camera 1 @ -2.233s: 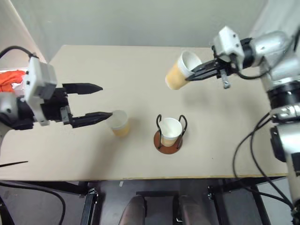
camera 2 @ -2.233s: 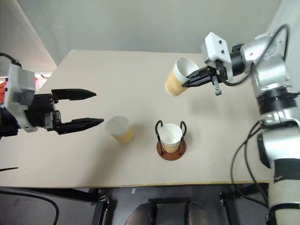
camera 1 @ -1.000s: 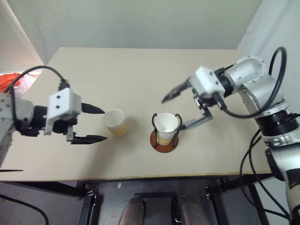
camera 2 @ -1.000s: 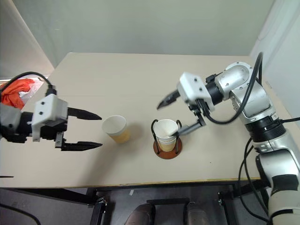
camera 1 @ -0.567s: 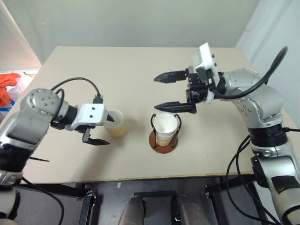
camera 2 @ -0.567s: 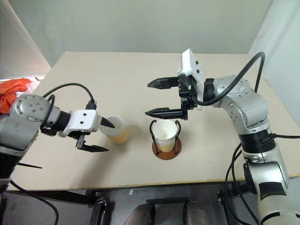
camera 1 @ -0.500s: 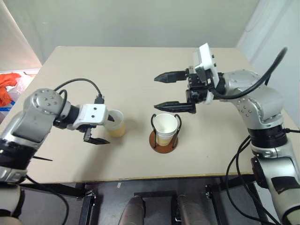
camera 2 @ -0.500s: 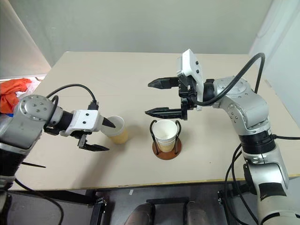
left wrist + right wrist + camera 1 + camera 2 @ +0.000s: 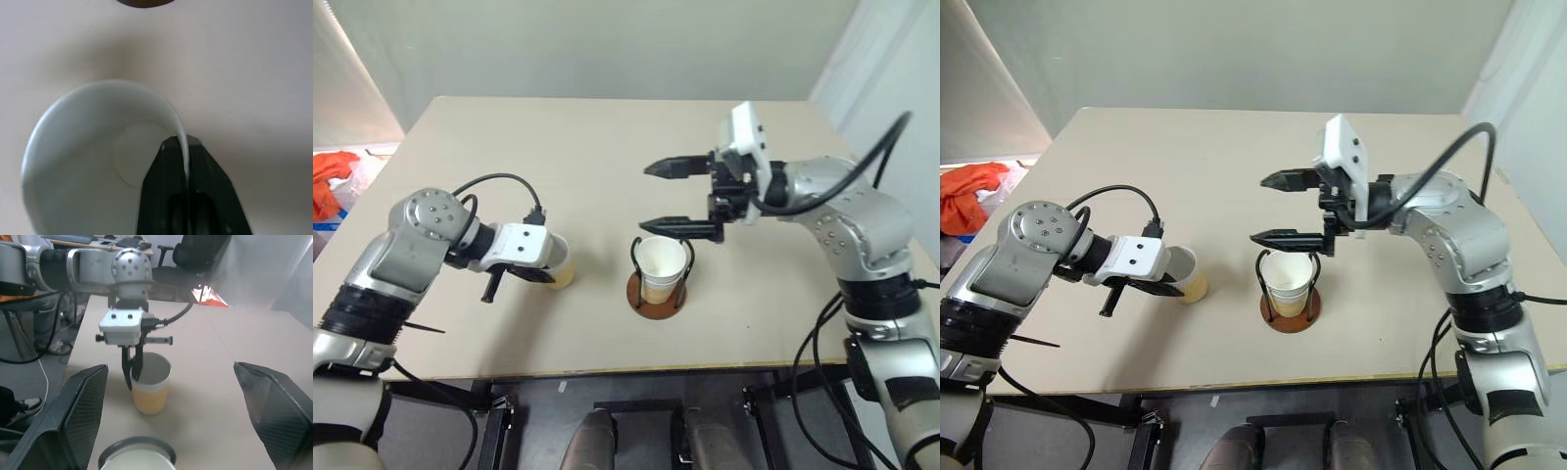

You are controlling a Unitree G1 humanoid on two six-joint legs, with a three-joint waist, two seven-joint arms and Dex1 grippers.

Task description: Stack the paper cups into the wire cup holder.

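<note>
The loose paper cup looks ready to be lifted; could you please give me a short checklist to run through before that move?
1. Left gripper shut on the loose paper cup, wall pinched between fingers: ok.
2. Cup upright on the table: ok.
3. Right gripper open, holding nothing: ok.
4. Right gripper out of the path over the wire cup holder: not ok, it hangs just above.
5. Nested cups seated straight in holder: ok.

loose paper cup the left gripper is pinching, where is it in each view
Left eye view: loose paper cup left of centre.
Right eye view: left of centre.
Left wrist view: fills the lower left, left gripper shut on its rim.
Right wrist view: centre.
Shared landmark: wire cup holder.
</note>
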